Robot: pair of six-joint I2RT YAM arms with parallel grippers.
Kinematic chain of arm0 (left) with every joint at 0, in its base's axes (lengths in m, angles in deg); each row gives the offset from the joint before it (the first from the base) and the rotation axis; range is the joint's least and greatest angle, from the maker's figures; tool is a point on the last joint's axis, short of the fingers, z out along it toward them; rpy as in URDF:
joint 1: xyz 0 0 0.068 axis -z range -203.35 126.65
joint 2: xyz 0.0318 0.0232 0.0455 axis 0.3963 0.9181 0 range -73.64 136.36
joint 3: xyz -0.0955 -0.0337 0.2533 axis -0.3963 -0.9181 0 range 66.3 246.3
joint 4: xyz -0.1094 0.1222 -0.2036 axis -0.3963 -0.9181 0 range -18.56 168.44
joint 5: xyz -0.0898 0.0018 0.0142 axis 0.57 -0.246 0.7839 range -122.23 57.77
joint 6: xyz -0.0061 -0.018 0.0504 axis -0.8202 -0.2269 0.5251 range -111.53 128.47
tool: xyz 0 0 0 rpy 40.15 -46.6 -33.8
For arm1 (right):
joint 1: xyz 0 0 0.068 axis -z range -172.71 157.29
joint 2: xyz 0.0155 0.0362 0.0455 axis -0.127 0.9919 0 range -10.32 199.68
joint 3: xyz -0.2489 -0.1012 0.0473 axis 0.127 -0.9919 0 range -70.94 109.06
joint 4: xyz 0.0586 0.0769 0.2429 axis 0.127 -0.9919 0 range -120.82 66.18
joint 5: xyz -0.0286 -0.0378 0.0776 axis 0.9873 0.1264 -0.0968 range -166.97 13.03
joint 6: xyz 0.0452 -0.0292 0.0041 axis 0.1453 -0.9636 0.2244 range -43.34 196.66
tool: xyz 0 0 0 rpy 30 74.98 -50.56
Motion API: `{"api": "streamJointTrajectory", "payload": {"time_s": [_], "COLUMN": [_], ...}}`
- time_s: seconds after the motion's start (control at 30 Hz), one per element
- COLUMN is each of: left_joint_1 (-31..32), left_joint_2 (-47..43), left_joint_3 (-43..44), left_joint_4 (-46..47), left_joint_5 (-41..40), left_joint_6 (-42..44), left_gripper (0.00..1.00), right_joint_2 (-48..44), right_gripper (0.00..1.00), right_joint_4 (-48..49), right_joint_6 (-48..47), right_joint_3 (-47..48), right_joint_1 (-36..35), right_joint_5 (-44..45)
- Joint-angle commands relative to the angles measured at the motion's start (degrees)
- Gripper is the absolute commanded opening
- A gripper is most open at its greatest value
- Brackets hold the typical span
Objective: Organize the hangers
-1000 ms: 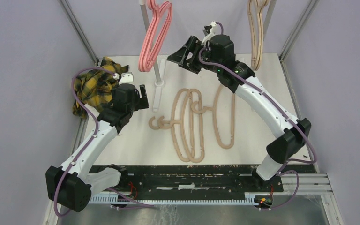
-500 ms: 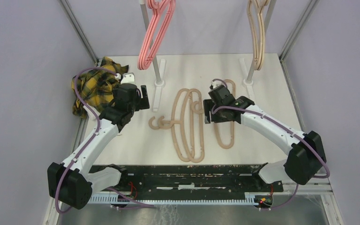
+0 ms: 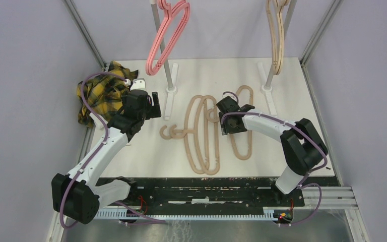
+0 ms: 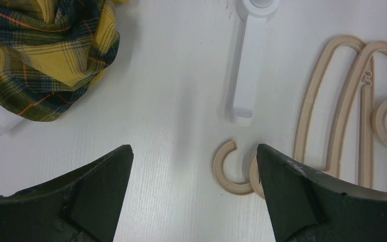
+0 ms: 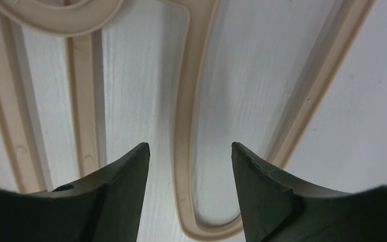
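Observation:
Several beige hangers lie on the white table: a stacked pair [image 3: 201, 133] in the middle and one [image 3: 243, 132] to their right. My right gripper [image 3: 230, 126] is low over that right hanger, open, its fingers straddling one beige bar [image 5: 184, 126] without touching it. Pink hangers [image 3: 167, 35] hang on the left post, and beige ones [image 3: 277, 35] on the right post. My left gripper [image 3: 153, 105] is open and empty. In its wrist view a beige hook [image 4: 227, 174] lies just inside the right finger [image 4: 287, 196].
A yellow-black plaid cloth [image 3: 101, 93] is bunched at the table's back left, next to the left arm. The two rack posts stand on white feet [image 3: 170, 101] behind the lying hangers. Metal frame uprights and grey walls close in both sides.
My right arm has swung down from beside the hanging pink hangers to the beige hanger lying on the table, and its jaws have narrowed a little. The left arm has not moved.

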Motion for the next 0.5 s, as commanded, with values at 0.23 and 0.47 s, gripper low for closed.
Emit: {"api": "streamJointTrajectory", "payload": {"time_s": [0.23, 0.47], "left_joint_1": [-0.4, -0.4], "left_joint_2": [-0.1, 0.2], "left_joint_3": [-0.2, -0.4], "left_joint_4": [1.8, 1.9], "left_joint_5": [0.2, 0.2], "left_joint_6": [3.5, 3.6], "left_gripper": [0.99, 0.99], "right_joint_2": [8.3, 10.9], "right_gripper": [0.57, 0.31], "right_joint_4": [10.4, 13.4], "right_joint_6": [0.3, 1.7], "right_joint_3": [1.7, -1.4], "right_joint_1": [4.2, 4.3], "right_joint_5": [-3.0, -5.3]}}
